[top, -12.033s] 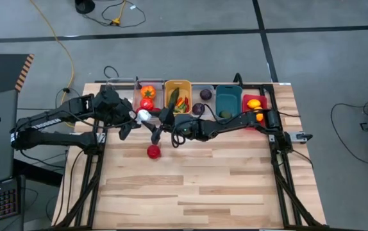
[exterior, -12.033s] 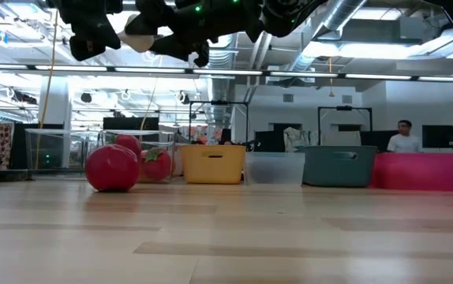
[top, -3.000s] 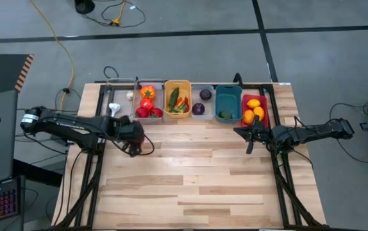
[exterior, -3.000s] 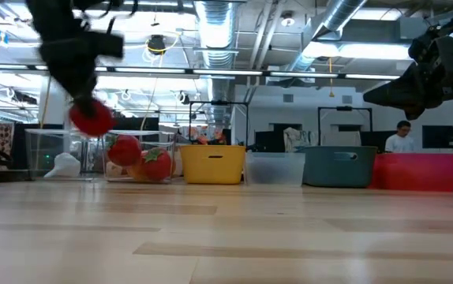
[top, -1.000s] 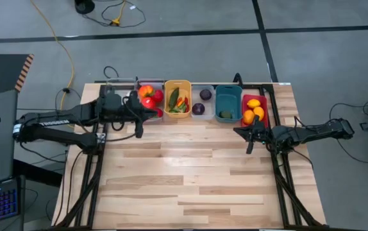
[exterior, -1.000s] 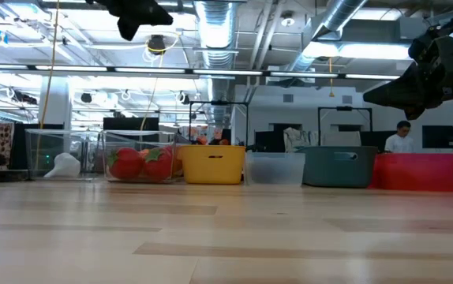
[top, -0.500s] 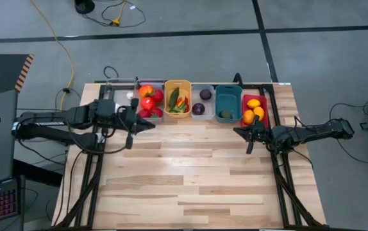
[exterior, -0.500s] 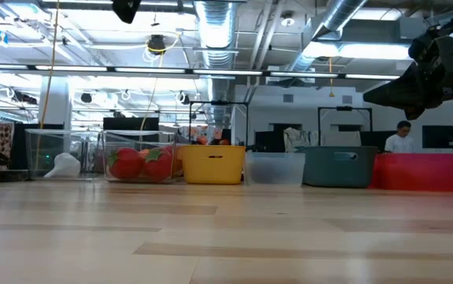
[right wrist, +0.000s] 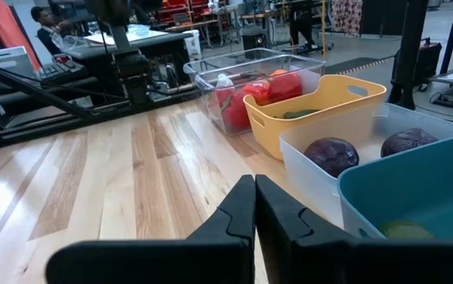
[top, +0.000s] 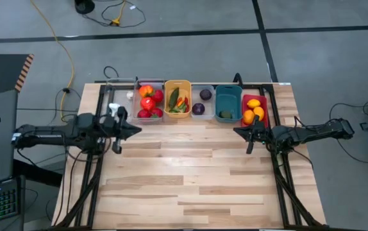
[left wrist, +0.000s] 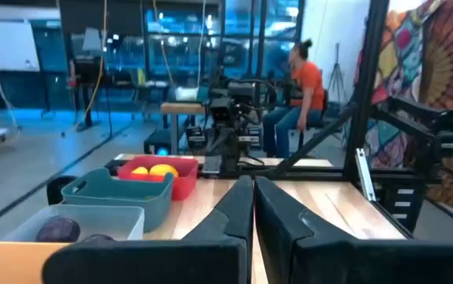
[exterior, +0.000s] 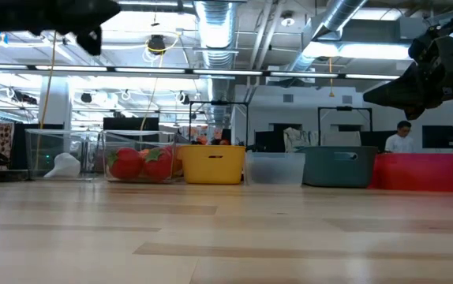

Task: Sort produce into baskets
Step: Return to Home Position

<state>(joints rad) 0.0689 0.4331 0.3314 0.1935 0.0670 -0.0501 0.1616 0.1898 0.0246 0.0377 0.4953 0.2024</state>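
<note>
The baskets stand in a row along the table's far edge. A clear basket (top: 116, 102) holds white garlic (exterior: 62, 166). The neighbouring clear one (top: 148, 102) holds red tomatoes (right wrist: 246, 95), and the orange-yellow one (top: 177, 97) holds green pieces and chilies. Another clear basket (top: 202, 101) holds dark purple balls (right wrist: 331, 151), the teal one (top: 227, 101) a green piece, and the red one (top: 254, 110) yellow-orange citrus. My left gripper (top: 136, 128) is shut and holds nothing, just near of the tomato basket. My right gripper (top: 237, 131) is shut and holds nothing, near the red basket.
The wooden tabletop (top: 197, 179) lies bare on the near side of the baskets. Black frame rails (top: 280, 173) run along both side edges. A person in an orange shirt (left wrist: 301, 87) sits in the room beyond the table.
My left gripper has drawn back from over the tomato basket toward the table's left and near edges, staying shut. A red tomato has gone from the table into the tomato basket, and the baskets have kept their places.
</note>
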